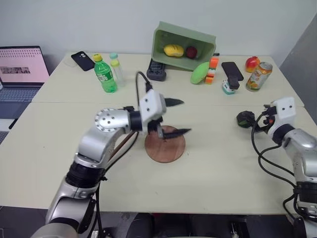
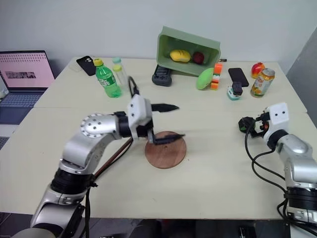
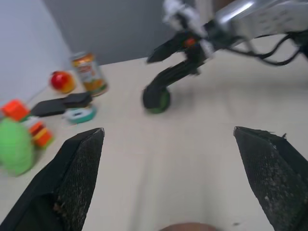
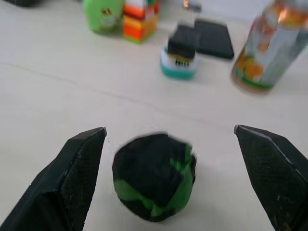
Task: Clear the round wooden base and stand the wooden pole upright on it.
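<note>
Gaping right end effector [image 4: 168, 178], empty

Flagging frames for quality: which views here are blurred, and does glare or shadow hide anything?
Left wrist view: smeared throughout, the right claw and the can soft. Right wrist view: the black-and-green ball and the can blurred. Head views: sharp, evenly lit, soft shadows only; the base and the pole read clearly apart from where the left arm covers them.
</note>
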`<action>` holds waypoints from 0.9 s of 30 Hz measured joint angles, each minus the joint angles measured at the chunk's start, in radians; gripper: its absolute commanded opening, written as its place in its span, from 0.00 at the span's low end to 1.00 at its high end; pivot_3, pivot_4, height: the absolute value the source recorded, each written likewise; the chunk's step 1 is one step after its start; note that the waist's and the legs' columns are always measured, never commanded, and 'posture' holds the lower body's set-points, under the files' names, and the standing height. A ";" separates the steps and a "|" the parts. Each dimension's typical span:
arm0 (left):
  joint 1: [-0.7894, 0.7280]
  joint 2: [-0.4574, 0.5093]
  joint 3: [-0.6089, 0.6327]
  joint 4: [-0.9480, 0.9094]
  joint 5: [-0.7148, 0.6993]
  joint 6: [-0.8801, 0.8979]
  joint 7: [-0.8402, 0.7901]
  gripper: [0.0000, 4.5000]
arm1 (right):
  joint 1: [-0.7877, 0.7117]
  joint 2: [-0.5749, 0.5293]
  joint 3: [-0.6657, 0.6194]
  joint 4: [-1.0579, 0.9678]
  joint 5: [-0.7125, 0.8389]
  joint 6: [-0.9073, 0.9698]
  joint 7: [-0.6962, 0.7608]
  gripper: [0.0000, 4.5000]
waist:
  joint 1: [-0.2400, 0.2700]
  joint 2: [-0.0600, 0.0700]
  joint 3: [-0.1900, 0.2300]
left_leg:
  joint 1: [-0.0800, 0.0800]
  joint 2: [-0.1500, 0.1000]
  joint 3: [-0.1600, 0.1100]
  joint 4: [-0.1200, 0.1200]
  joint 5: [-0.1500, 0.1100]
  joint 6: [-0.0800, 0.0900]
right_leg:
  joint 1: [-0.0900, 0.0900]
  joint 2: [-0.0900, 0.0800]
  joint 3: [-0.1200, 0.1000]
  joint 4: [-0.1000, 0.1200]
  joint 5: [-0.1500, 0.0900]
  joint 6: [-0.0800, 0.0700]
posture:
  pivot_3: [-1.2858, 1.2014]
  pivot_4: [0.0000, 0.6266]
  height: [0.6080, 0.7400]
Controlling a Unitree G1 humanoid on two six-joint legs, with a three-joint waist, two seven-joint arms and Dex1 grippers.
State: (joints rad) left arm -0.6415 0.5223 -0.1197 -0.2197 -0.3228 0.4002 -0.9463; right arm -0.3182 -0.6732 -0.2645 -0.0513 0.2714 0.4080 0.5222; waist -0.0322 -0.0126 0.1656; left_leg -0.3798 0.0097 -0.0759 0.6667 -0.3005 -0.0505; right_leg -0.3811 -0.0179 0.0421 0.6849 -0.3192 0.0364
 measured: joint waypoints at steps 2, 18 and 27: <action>-0.026 0.064 0.063 -0.004 -0.031 0.063 0.012 1.00 | 0.024 -0.043 -0.006 -0.124 0.039 0.001 0.058 1.00 | -0.001 0.000 0.000 | 0.000 0.001 -0.001 0.000 0.000 0.000 | 0.000 0.000 -0.001 0.000 0.000 0.000 | 0.52 0.24 1.00; 0.034 0.612 0.002 -0.060 -0.051 0.542 -0.146 1.00 | 0.164 -0.136 0.165 -0.605 0.341 0.150 0.323 1.00 | 0.004 0.000 0.001 | 0.000 -0.001 -0.004 0.000 0.000 0.001 | 0.002 0.001 -0.003 -0.001 0.000 0.000 | 0.52 0.24 1.00; -0.012 0.552 -0.158 -0.028 -0.003 0.633 -0.110 1.00 | 0.174 -0.102 0.260 -0.642 0.335 0.170 0.293 1.00 | 0.004 -0.001 0.001 | -0.001 0.000 -0.004 0.001 0.000 0.001 | 0.001 0.002 -0.003 0.000 0.000 0.000 | 0.52 0.24 1.00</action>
State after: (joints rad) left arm -0.6537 1.0746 -0.2777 -0.2476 -0.3255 1.0333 -1.0558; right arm -0.1440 -0.7756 -0.0042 -0.6934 0.6066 0.5781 0.8157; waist -0.0287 -0.0139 0.1670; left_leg -0.3806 0.0093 -0.0803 0.6676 -0.3008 -0.0498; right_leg -0.3803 -0.0163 0.0389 0.6849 -0.3194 0.0364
